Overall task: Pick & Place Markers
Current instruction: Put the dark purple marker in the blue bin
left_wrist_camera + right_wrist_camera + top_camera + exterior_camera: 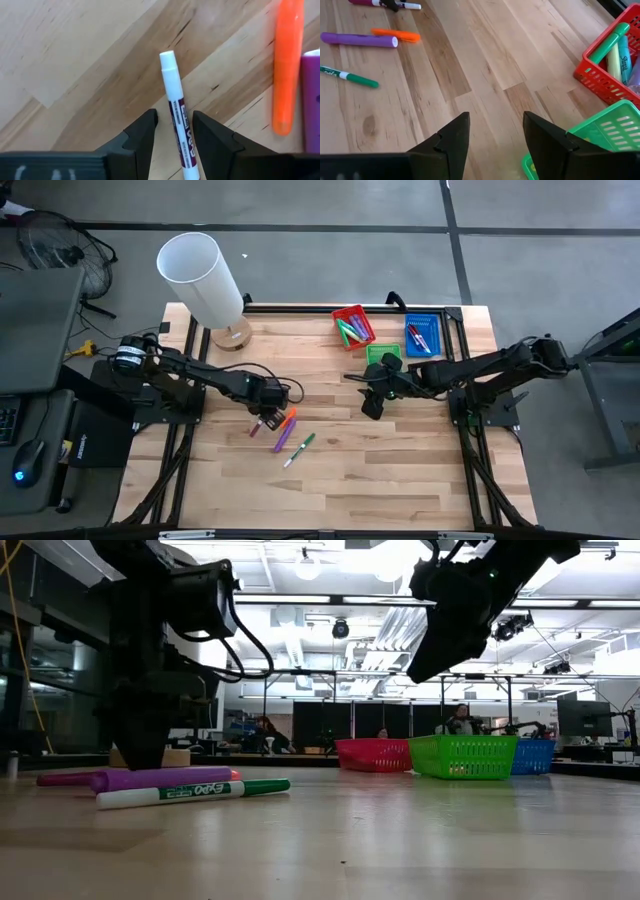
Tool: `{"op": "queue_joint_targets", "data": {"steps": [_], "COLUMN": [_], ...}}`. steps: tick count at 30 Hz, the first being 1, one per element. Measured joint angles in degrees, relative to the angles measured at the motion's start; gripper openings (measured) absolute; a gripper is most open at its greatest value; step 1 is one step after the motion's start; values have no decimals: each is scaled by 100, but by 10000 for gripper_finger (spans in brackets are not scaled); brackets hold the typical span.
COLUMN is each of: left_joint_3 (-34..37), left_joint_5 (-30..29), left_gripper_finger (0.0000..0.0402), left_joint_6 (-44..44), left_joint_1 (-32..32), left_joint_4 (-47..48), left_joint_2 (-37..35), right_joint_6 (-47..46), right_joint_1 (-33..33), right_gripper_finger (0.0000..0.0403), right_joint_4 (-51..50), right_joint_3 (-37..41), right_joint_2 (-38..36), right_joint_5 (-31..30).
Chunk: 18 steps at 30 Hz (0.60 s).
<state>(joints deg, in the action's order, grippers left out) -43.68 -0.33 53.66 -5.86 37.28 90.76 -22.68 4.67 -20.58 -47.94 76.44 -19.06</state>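
pale wooden plank tabletop (400,470) with four loose markers near its middle. a thin white marker with a maroon label (178,120) lies flat between the open fingers of the left gripper (174,131), small gaps on both sides, not gripped. just beside it lie an orange marker (287,65), a thick purple marker (359,39) and a green-capped white marker (193,793). the right gripper (494,131) hovers apart, jaws wide and empty, near the ribbed green tray (384,354), red tray (353,326) and blue tray (422,336).
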Motion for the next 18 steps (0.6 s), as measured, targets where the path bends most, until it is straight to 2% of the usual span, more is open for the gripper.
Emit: {"op": "queue_joint_targets", "data": {"steps": [12,18], "left_joint_3": [15,17], "left_joint_5": [-136,-58], "left_gripper_finger": [133,133], "left_joint_6": [788,862], "left_joint_1": [-581,-613], "left_joint_4": [202,211], "left_joint_2": [4,7], "right_joint_6": [0,0], "right_joint_1": [0,0], "right_gripper_finger": [172,170], "right_joint_4": [0,0], "right_joint_3": [-1,0], "right_joint_2": [0,0], "right_joint_5": [7,1]}}
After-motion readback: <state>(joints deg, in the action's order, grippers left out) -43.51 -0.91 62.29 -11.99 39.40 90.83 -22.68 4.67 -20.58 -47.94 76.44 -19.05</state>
